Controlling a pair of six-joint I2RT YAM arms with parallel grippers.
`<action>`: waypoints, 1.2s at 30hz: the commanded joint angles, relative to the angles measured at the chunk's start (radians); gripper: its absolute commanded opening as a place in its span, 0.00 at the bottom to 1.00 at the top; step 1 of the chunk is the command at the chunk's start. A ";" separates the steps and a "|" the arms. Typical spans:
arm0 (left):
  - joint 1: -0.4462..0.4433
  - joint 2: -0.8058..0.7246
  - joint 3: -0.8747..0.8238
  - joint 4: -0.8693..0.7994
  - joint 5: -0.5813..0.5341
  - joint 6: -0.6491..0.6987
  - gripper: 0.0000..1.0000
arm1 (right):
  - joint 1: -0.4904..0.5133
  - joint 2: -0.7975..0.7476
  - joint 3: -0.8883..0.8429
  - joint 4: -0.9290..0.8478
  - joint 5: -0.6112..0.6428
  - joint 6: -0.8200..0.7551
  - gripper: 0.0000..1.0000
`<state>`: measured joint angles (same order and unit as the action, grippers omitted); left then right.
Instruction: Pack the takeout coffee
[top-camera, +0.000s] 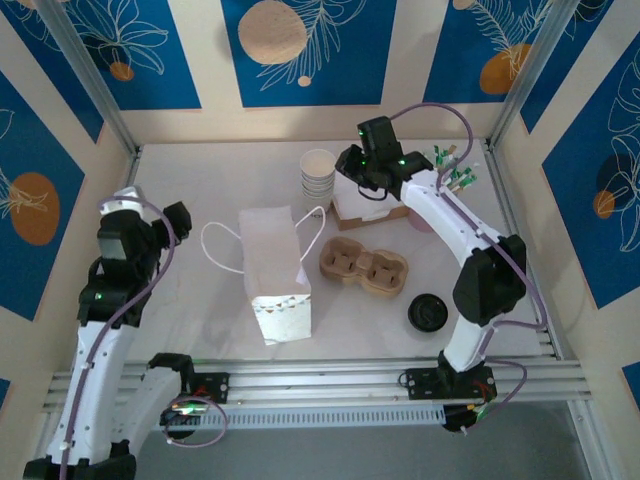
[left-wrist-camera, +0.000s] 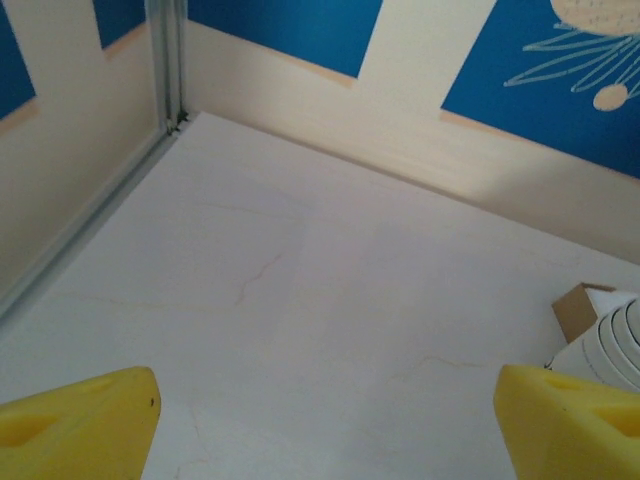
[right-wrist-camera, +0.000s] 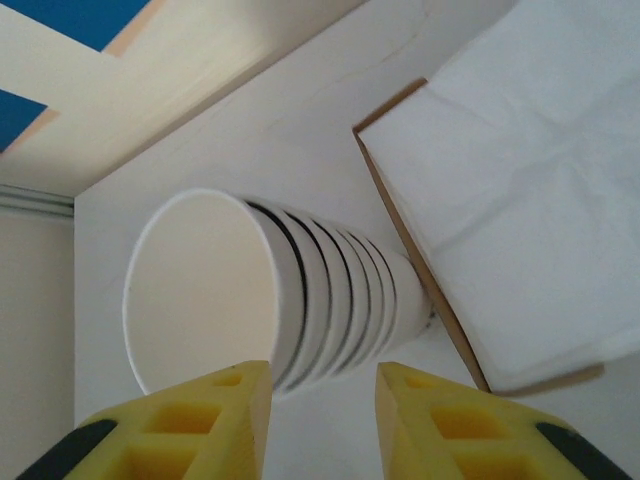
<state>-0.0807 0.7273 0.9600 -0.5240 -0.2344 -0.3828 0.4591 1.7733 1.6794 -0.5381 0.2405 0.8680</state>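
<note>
A stack of white paper cups (top-camera: 318, 172) (right-wrist-camera: 300, 290) stands at the back of the table. My right gripper (top-camera: 353, 166) (right-wrist-camera: 323, 385) hovers just above and beside the stack's rim. Its yellow fingers (right-wrist-camera: 190, 420) stand a narrow gap apart, with bare table showing between them. The left one overlaps the top cup's mouth and the right one is outside the stack. A white paper bag (top-camera: 275, 272) with cord handles lies mid-table, a brown cardboard cup carrier (top-camera: 364, 265) to its right, and a black lid (top-camera: 428, 312) nearer the front. My left gripper (top-camera: 178, 218) (left-wrist-camera: 325, 430) is open wide over bare table at the left.
A brown box holding white napkins (top-camera: 372, 207) (right-wrist-camera: 520, 200) sits right beside the cup stack. Walls and aluminium frame posts (top-camera: 90, 80) close in the back and sides. In the left wrist view the cup stack (left-wrist-camera: 610, 345) shows at the right edge.
</note>
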 joint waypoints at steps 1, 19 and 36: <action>0.012 -0.007 0.002 -0.027 -0.044 0.010 0.86 | 0.017 0.037 0.097 -0.023 0.021 -0.024 0.35; 0.015 0.035 -0.016 -0.012 0.027 0.016 0.85 | 0.061 0.190 0.244 -0.103 0.114 -0.037 0.33; 0.018 0.057 -0.028 -0.001 0.052 -0.010 0.85 | 0.095 0.253 0.361 -0.231 0.249 -0.079 0.25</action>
<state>-0.0757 0.8013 0.9428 -0.5388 -0.1982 -0.3752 0.5461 2.0041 2.0033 -0.7097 0.4389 0.8085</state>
